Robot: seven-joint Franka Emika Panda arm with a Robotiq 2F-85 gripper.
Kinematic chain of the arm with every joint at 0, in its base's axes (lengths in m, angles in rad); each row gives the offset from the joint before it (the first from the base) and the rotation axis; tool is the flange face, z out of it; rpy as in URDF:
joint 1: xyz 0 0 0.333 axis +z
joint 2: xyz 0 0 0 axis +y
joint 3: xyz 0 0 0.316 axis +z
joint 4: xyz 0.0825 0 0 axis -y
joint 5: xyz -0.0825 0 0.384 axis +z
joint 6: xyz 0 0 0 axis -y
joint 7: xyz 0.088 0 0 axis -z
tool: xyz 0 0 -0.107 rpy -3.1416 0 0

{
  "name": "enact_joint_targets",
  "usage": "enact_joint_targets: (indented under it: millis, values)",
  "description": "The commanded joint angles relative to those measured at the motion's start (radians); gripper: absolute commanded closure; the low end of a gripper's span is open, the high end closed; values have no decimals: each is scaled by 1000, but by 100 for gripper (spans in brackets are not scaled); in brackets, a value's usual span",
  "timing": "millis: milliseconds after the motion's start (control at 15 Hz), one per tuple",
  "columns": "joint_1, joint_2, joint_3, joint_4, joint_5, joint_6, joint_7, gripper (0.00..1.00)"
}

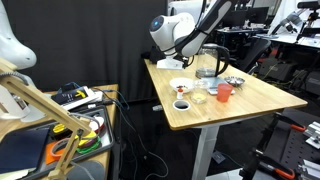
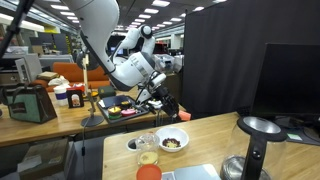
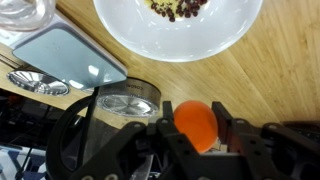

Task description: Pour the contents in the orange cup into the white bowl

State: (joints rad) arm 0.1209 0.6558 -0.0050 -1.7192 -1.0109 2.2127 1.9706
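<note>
Claw (image 3: 196,128) is clamped on the orange cup (image 3: 195,120), fingers (image 3: 226,126) pressed against opposite sides. The cup is held up above the table near the white bowl (image 3: 150,36), not touching its rim.

A wooden table (image 1: 260,105) is seen in both exterior views, and a white bowl (image 1: 180,85) with dark bits inside is set on it. Around the bowl are placed a small white cup (image 1: 181,104), a clear cup (image 1: 198,98), a red cup (image 1: 224,92), a metal bowl (image 1: 234,81) and a glass jar (image 1: 208,70). In the wrist view a grey kitchen scale (image 3: 65,55) is shown lying flat on the wood just beside the bowl
</note>
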Motion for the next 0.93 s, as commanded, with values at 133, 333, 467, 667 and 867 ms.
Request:
enact_joint_targets:
  millis: [133,333,467,667,867]
  values:
    - [-51,-228,27,-224,83,190,-217,83]
    - [-56,-366,35,-376,175,282,-367,83]
    - [-53,-441,43,-478,257,343,-470,83]
    - [-49,-509,60,-611,424,426,-663,83]
    - [-50,-542,92,-722,627,489,-888,83]
